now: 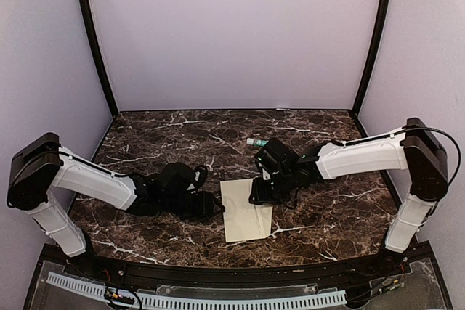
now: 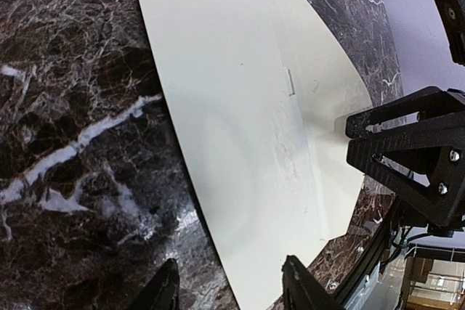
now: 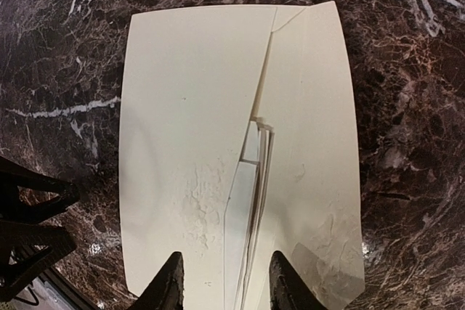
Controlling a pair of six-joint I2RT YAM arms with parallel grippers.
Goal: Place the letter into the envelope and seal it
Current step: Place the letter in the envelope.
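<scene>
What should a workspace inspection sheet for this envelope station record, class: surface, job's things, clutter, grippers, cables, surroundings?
Surface: dark brown, white-veined marble tabletop.
Job's things: long cream paper envelope lying flat at centre, flap along one long side; folded letter seen inside its opening.
Clutter: small green-and-white tube behind the envelope.
Grippers: left gripper and right gripper both open, low at opposite sides of the envelope.
Cables: black cable looping beside the right arm.
Surroundings: lilac walls, black corner poles.

Top camera looks down from behind; both wrist cameras closely share the envelope point(image 2: 225, 121).
</scene>
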